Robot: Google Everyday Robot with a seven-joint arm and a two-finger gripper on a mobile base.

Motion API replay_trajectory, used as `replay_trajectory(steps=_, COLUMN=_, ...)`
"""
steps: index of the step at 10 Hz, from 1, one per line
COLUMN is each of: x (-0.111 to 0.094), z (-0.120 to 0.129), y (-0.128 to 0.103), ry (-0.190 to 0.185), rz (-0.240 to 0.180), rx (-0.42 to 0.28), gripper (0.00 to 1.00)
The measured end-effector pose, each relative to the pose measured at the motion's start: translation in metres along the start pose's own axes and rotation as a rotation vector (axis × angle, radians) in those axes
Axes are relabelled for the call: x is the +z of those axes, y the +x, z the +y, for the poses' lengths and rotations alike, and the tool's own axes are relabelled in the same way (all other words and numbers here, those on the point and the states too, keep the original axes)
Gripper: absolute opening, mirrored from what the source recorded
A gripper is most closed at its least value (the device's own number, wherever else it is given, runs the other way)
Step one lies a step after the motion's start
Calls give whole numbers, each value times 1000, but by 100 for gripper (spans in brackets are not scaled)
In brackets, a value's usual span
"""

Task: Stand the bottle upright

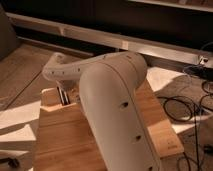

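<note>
My cream-coloured arm (110, 105) fills the middle of the camera view and covers most of the wooden table (60, 137). My gripper (63, 95) hangs down from the wrist at the table's back left, well above the wood. The bottle does not show; it is hidden behind the arm or the gripper. I cannot tell whether the gripper holds anything.
Black cables (186, 107) lie on the floor to the right of the table. A pale rail (100, 39) runs along the dark wall behind. The table's front left part is bare wood. The floor to the left is lit by sun.
</note>
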Motion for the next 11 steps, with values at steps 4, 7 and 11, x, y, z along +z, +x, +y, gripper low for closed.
replay_trajectory(steps=4, x=-12, z=0, y=-17, ry=0, rz=-77, rx=-7, gripper=9)
replay_trajectory(steps=7, x=-12, z=0, y=-16, ry=-1, rz=-75, rx=-5, gripper=9)
replay_trajectory(steps=11, x=-18, z=-16, y=-51, ry=19, rz=-214, rx=-19, gripper=9)
